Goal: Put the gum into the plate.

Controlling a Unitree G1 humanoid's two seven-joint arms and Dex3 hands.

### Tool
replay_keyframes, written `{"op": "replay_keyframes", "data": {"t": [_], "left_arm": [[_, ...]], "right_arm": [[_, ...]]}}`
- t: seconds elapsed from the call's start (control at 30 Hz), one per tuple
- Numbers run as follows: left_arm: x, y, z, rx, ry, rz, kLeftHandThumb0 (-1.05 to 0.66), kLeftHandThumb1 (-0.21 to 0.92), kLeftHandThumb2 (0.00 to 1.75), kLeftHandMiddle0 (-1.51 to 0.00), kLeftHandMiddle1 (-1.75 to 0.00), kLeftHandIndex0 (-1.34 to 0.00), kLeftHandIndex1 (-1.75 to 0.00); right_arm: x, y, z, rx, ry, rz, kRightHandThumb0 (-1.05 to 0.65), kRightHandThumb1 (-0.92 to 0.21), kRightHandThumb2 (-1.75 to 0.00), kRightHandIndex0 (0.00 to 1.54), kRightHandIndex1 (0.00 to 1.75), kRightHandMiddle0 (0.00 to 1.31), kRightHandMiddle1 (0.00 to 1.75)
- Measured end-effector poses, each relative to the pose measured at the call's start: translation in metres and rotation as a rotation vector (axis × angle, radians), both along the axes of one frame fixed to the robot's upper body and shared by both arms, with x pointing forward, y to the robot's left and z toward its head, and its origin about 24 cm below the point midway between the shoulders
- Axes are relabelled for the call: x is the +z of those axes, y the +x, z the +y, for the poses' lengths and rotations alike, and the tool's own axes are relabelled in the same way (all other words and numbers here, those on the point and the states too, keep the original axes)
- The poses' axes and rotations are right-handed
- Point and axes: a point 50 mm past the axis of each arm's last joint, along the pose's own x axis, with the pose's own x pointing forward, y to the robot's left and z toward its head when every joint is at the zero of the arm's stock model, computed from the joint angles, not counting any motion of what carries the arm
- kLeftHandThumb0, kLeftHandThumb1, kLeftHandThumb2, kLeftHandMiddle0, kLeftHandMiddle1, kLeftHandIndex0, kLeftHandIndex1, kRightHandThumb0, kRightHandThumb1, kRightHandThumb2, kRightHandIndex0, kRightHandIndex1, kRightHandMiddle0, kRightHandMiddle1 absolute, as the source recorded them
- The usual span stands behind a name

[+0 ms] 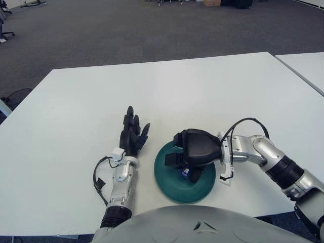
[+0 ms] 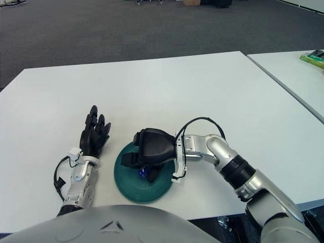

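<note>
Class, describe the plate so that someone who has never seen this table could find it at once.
On the white table, look at the near edge. The plate lies there, right of the left hand and under the right hand. It is the only round, dark green thing.

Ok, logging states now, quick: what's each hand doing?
Left hand: open, holds nothing, beside the plate.
Right hand: over the plate, shut on the gum.

Black hands (image 1: pixel 195 149), silver forearms, seemingly black cables.
</note>
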Motion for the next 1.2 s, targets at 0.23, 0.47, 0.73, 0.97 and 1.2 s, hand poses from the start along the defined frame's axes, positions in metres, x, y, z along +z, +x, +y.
{"op": "replay_keyframes", "data": {"t": [0.23, 0.47, 0.73, 0.97, 1.2], "left_arm": [[-0.001, 0.001, 0.001, -0.021, -0.04, -0.005, -0.84, 0.92, 0.77, 0.0, 0.0, 0.0, 0.0], [-0.001, 0.002, 0.004, -0.023, -0.081, -0.009, -0.82, 0.92, 0.85, -0.01, 0.0, -0.02, -0.01], [-0.001, 0.002, 0.006, -0.019, -0.116, -0.009, -0.81, 0.92, 0.88, -0.01, 0.0, -0.04, -0.03], [-0.002, 0.003, 0.006, -0.023, -0.18, 0.007, -0.79, 0.92, 0.91, -0.04, -0.02, -0.05, -0.05], [0.001, 0.003, 0.009, -0.012, -0.22, 0.003, -0.76, 0.92, 0.92, -0.08, -0.02, -0.02, -0.16]], "right_arm": [[-0.009, -0.004, 0.001, -0.051, -0.024, -0.053, -0.8, -0.91, -0.86, 0.34, 1.12, 0.07, 1.27], [-0.011, 0.0, -0.002, -0.084, -0.061, -0.1, -0.87, -0.92, -1.02, 0.3, 0.46, 0.01, 0.81], [-0.012, 0.0, -0.003, -0.087, -0.081, -0.11, -0.96, -0.92, -1.11, 0.22, 0.06, 0.0, 0.4], [-0.012, -0.002, -0.002, -0.093, -0.016, -0.085, -1.01, -0.92, -1.1, 0.14, 0.01, 0.0, 0.2], [-0.013, 0.0, -0.004, -0.145, 0.078, 0.097, -1.03, -0.92, -1.07, 0.1, 0.0, 0.0, 0.2]]}}
